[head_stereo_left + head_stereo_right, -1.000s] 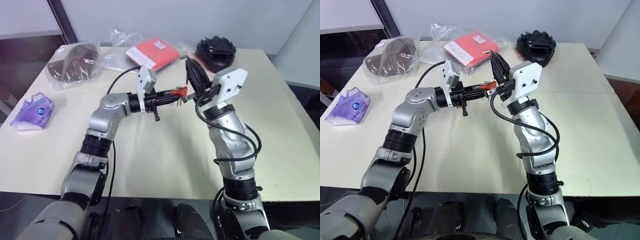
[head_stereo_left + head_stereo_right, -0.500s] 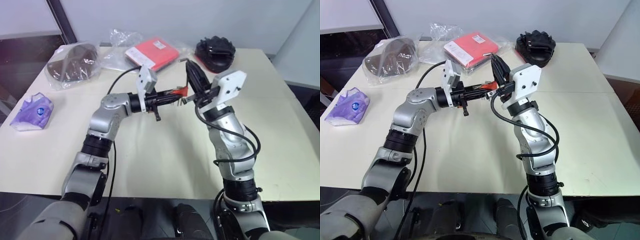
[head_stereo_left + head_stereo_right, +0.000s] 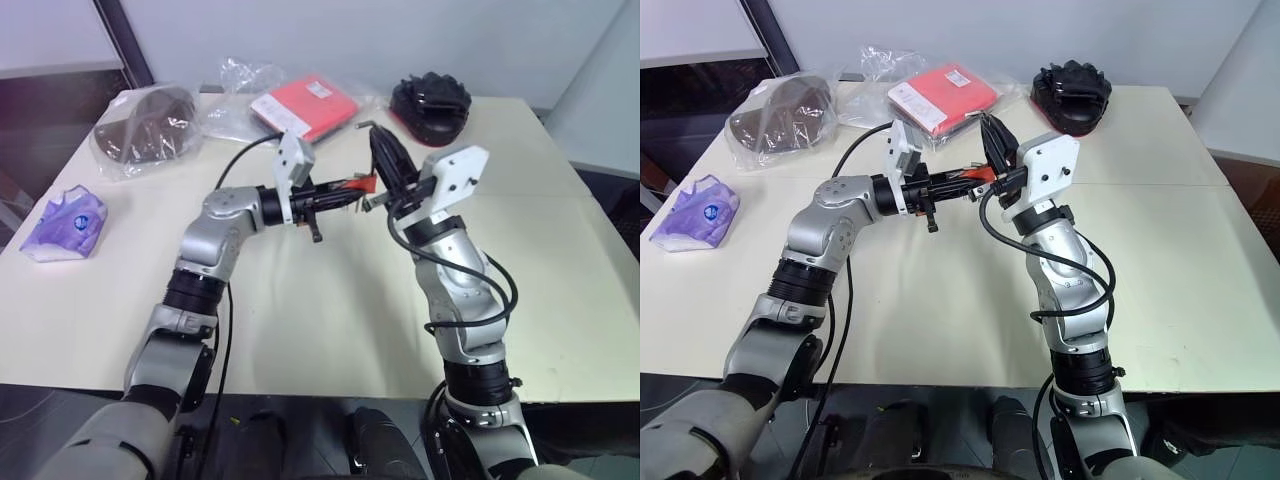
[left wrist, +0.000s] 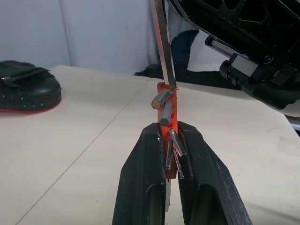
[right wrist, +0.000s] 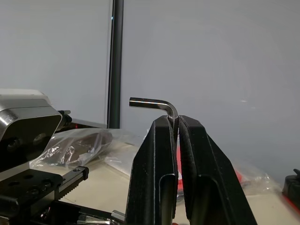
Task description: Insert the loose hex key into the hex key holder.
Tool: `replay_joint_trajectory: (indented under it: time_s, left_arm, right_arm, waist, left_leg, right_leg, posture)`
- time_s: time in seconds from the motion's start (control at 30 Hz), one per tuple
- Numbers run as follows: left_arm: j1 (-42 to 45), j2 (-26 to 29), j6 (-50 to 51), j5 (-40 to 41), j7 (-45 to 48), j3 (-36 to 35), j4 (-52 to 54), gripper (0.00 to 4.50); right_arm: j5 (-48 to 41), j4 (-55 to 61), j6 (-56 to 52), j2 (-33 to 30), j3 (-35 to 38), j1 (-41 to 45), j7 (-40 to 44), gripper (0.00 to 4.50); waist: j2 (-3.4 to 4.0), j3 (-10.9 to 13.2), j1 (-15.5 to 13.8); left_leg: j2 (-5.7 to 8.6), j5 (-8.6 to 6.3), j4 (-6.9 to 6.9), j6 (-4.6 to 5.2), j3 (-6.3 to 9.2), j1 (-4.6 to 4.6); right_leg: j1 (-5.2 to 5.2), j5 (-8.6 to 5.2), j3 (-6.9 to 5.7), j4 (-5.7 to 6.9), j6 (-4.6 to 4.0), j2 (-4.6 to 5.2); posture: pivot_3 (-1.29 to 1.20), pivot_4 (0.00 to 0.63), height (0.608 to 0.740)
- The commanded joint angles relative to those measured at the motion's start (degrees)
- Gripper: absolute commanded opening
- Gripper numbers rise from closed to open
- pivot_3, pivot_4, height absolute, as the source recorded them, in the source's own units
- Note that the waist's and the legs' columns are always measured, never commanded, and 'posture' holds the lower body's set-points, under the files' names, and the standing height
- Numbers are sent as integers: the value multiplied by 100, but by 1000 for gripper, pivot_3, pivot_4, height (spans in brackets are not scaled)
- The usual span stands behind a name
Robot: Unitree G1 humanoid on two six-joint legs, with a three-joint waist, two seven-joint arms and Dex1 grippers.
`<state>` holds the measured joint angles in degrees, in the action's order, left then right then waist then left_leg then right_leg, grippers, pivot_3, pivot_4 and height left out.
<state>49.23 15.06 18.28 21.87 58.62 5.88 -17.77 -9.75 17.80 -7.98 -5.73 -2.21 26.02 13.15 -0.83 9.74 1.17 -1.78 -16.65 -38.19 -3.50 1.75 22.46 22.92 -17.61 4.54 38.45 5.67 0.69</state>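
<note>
My left gripper (image 3: pixel 345 190) points sideways above the table's middle and is shut on the orange-red hex key holder (image 4: pixel 169 105), whose short grey keys stick out between its fingers (image 4: pixel 145 178). The right gripper (image 5: pixel 176 121) points up and forward just to the holder's right and is shut on the loose hex key (image 5: pixel 154 102). The key stands upright with its short bent leg on top. In the left wrist view its long leg (image 4: pixel 161 37) comes down to the holder's upper end. Whether its tip sits in a slot is hidden.
At the back of the white table (image 3: pixel 320 310) lie a red packet in clear plastic (image 3: pixel 305 105), a black bundle (image 3: pixel 430 100) and a bagged dark object (image 3: pixel 150 125). A purple bag (image 3: pixel 68 222) lies near the left edge.
</note>
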Motion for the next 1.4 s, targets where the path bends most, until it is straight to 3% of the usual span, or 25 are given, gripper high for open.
replay_joint_trajectory:
  time_s: [0.03, 1.2, 1.3, 1.4]
  left_arm:
    - [100, -18, -58, 85, 23, -105, 276, 0]
    - [173, -93, 101, 162, -144, -249, 297, 0]
    - [171, -101, 102, 154, -148, -239, 312, 0]
    - [165, -109, 111, 153, -153, -237, 324, 0]
  right_arm:
    - [23, 26, 119, 6, 35, 5, -26, 58]
    - [-84, 70, 52, -159, 175, -234, 9, 58]
    - [-124, 131, -40, -197, 174, -291, 18, 1014]
    - [-133, 200, -99, -228, 205, -341, 6, 2497]
  waist:
    - [0, 0, 0]
    - [0, 0, -1]
    - [0, 0, -3]
    - [0, 0, -3]
  left_leg:
    - [0, 0, 0, 0, 0, 0]
    - [0, 0, 1, 0, 0, 0]
    - [0, 0, 1, 0, 0, 0]
    - [0, 0, 1, 0, -1, 0]
  right_leg:
    - [0, 0, 0, 0, 0, 0]
    - [0, 0, 0, 0, 0, 0]
    - [-1, 0, 0, -1, 0, 0]
    - [-1, 0, 1, -2, 0, 0]
  posture:
    - [0, 150, 740]
    - [0, 150, 740]
    - [0, 150, 740]
    - [0, 150, 740]
